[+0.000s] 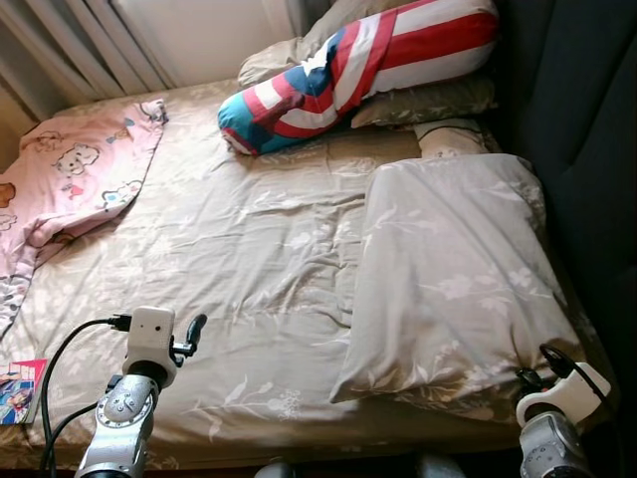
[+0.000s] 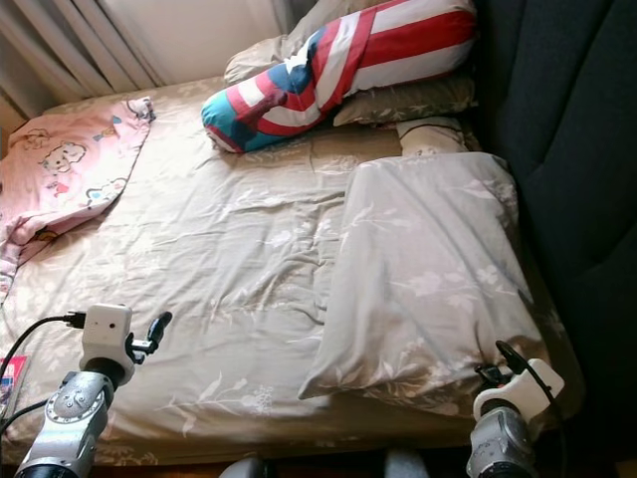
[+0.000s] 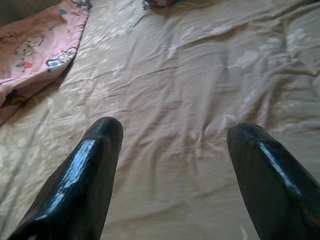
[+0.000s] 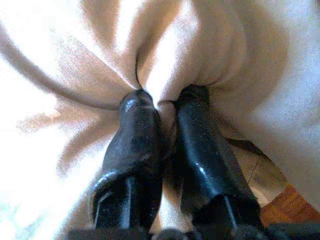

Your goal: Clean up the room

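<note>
A beige flowered pillow [image 1: 448,269] lies on the right half of the bed, on a matching sheet [image 1: 249,249]. My right gripper [image 4: 165,100] is shut on a pinch of that pillow's fabric at its near right corner [image 1: 528,376]. My left gripper [image 3: 172,135] hovers open over the sheet near the bed's front left [image 1: 191,336], with nothing between its fingers. A pink cartoon-print blanket [image 1: 80,169] is crumpled at the bed's far left.
A red, white and blue striped bolster [image 1: 348,60] rests on beige pillows [image 1: 428,100] at the head of the bed. A dark upholstered panel [image 1: 587,119] runs along the right side. Curtains [image 1: 80,40] hang behind. A colourful booklet [image 1: 20,390] lies at the bed's left edge.
</note>
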